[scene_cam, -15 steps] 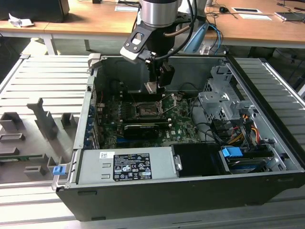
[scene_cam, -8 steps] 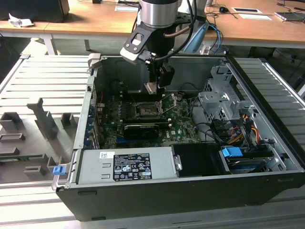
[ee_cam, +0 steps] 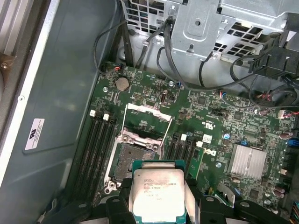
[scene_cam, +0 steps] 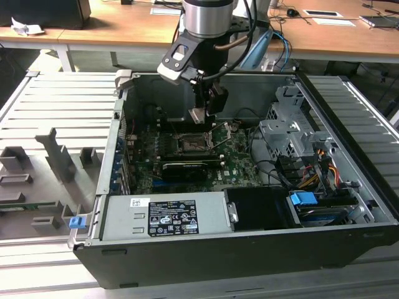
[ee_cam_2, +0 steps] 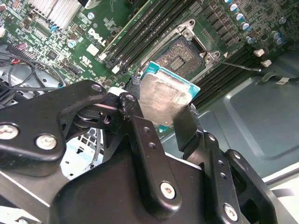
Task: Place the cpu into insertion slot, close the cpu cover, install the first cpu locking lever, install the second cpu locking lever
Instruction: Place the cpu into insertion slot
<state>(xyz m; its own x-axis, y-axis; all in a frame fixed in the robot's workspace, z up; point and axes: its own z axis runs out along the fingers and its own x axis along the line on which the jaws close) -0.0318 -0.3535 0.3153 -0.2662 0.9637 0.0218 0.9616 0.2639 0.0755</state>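
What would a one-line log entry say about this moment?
fingers: shut on chip | chip: in the air near socket, not seated | socket: empty | cover: open

A ribbed grey bench (scene_cam: 62,106) carries the open computer case (scene_cam: 249,261) and, at the exterior view's left, seemingly grey fixture blocks (scene_cam: 55,152).

Silver cylindrical arm (scene_cam: 209,15), black wrist camera (scene_cam: 179,62), matte black fingers (ee_cam_2: 145,140), silver screws (ee_cam_2: 46,141)
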